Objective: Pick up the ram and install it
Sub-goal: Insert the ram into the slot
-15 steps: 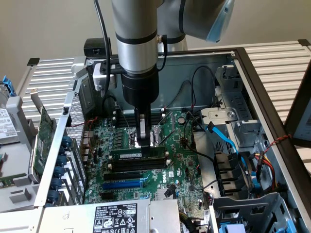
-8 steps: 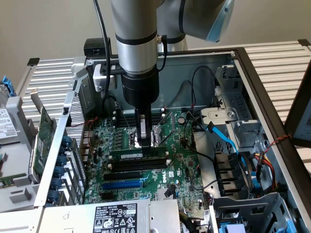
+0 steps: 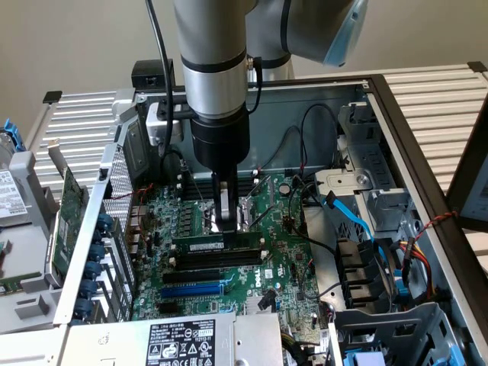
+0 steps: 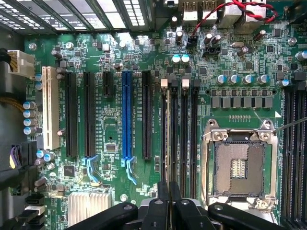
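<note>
Gripper [image 3: 226, 229] on ram [image 3: 200, 245], seemingly Dell board [image 3: 279, 263]

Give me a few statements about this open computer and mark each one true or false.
1. The CPU socket holds no processor or cooler. True.
2. The ram lies flat outside the case. False: it stands on edge at the memory slots on the motherboard.
3. One long expansion slot is blue. True.
4. The gripper hangs over the power supply. False: it is directly above the ram, beside the CPU socket.
</note>
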Controlling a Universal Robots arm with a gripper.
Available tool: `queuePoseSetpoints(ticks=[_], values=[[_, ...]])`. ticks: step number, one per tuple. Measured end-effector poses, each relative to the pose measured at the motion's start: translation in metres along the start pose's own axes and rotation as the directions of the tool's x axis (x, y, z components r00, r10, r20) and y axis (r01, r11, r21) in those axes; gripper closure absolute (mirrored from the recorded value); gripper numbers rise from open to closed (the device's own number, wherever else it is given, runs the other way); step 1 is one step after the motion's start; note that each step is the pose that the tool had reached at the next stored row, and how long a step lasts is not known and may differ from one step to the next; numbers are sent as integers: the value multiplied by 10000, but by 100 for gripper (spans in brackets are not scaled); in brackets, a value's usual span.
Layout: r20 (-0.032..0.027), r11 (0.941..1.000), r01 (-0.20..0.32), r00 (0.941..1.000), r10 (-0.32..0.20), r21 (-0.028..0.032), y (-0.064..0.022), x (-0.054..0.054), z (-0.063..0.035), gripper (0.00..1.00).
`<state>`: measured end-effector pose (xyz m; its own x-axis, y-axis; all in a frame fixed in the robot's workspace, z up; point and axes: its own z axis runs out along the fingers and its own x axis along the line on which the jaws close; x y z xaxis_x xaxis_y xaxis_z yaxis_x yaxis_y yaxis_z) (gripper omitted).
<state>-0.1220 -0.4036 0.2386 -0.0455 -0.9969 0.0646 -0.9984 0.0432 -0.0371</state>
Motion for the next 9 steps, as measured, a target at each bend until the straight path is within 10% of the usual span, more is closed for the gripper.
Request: queuePoseSetpoints(ticks=[9], values=[[0,10000,67,10000,-67,3,14,3,15,87]])
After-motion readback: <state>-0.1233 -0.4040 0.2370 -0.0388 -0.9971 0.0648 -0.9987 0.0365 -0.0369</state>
